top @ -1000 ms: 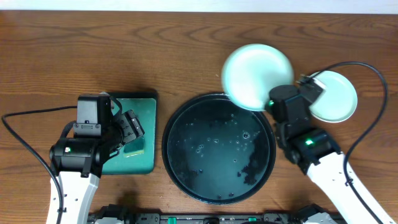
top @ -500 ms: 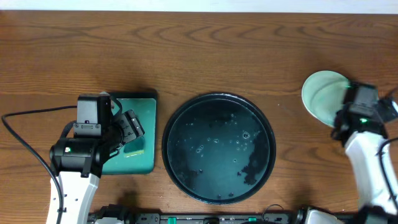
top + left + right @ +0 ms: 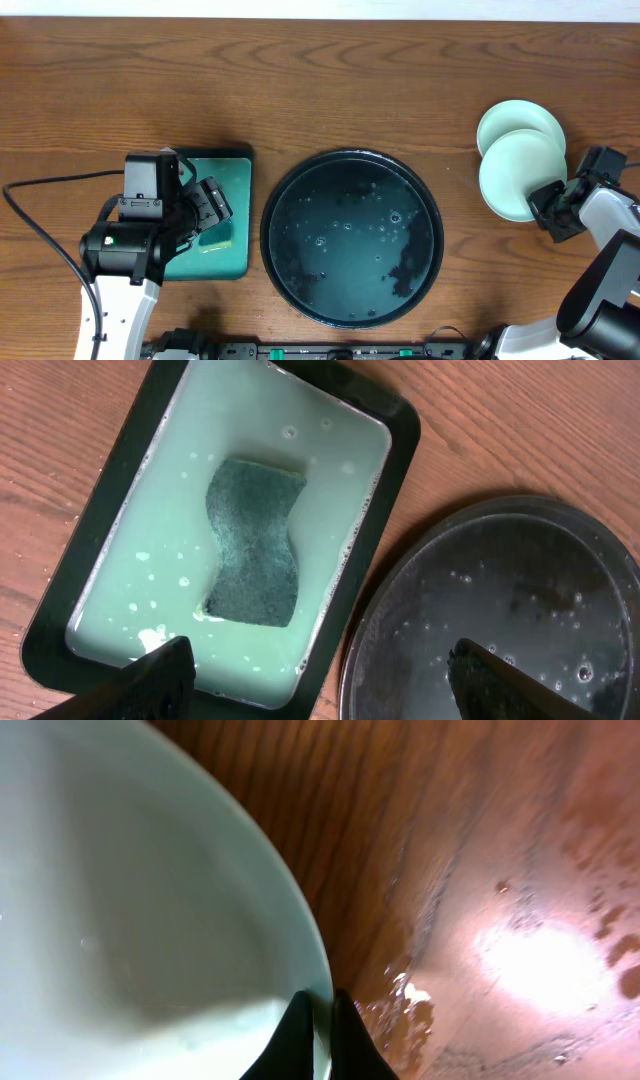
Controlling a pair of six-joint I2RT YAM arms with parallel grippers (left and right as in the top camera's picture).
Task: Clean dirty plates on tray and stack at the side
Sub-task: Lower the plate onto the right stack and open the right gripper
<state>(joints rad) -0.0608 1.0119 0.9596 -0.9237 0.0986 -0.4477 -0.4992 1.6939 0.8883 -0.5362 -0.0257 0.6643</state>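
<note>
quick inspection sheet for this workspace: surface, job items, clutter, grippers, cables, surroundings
surface: wooden table, wet patches on the wood beside the plates.
job's things: black tray holds no plate, only droplets and dark smears; two pale plates at the right, near plate overlapping far plate; no smears seen on them.
clutter: green tray of soapy water with sponge in it.
grippers: left gripper open above the green tray; right gripper shut on the near plate's rim.
cables: black cable loops by the left arm.
surroundings: nothing seen.
</note>
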